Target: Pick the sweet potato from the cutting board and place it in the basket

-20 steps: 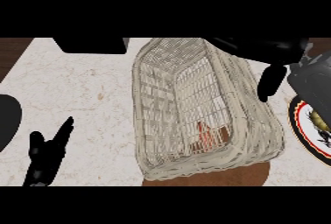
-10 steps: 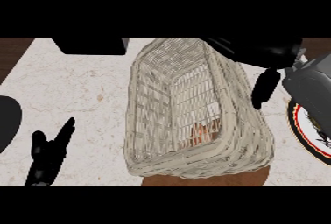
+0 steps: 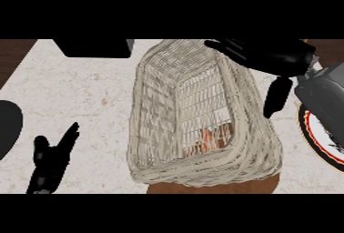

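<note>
A pale wicker basket [image 3: 201,113] stands in the middle of the light marble bench [image 3: 87,95], its long side running away from the viewer. Beneath it, near the front wall, an orange-brown patch shows through the weave: the sweet potato [image 3: 209,139] (only partly visible behind the strands). A brown edge of the cutting board [image 3: 215,188] peeks out beneath the basket's near end. The right hand [image 3: 269,57] hangs over the basket's far right corner, fingers spread and relaxed, holding nothing. The left hand [image 3: 53,159] rests at the lower left, fingers straight and empty. A round plate [image 3: 319,136] with a red rim sits at the right edge.
</note>
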{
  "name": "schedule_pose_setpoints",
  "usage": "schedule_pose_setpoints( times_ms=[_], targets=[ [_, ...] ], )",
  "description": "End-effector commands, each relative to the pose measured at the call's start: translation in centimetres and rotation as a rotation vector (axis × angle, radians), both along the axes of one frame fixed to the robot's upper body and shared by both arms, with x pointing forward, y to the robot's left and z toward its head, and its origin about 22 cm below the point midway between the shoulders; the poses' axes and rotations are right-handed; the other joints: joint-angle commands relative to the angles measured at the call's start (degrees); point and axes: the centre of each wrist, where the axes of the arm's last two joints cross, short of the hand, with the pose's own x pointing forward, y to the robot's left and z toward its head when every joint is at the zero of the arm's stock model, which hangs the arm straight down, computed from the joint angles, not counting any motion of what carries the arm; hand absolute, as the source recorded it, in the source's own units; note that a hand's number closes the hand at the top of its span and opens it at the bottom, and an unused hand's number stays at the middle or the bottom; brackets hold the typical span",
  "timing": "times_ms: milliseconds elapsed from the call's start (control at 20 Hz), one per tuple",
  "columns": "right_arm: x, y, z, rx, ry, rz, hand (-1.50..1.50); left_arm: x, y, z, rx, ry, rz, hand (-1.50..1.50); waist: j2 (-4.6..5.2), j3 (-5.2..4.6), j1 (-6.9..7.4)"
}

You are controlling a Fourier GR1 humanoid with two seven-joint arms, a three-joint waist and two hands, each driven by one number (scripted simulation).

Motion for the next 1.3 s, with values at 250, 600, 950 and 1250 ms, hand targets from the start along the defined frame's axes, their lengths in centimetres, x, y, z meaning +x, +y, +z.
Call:
schedule_pose_setpoints(
  times_ms=[250, 600, 950, 1250],
  targets=[
    [-2.6, 3.5, -8.5, -0.15, 0.123, 0.197, 1.5, -0.5, -1.4, -1.4, -0.046, 0.074, -0.021, 0.0, 4.27, 0.4, 0.68],
    [-5.8, 5.0, -3.0, -0.476, 0.151, 0.516, 1.5, -1.4, 0.0, -1.4, -0.02, 0.081, 0.012, 0.0, 0.81, -0.81, -1.18],
    [-9.0, 4.5, 1.3, -0.489, 0.129, 0.688, 1.5, -2.9, 1.1, -2.2, -0.025, 0.126, 0.078, 0.0, 0.99, -0.14, -4.85],
    [-7.2, 0.2, -0.3, -0.266, 0.414, 0.477, 1.5, -3.4, 1.7, -1.1, -0.016, 0.09, 0.109, 0.0, 2.04, -0.04, -7.53]
  ],
)
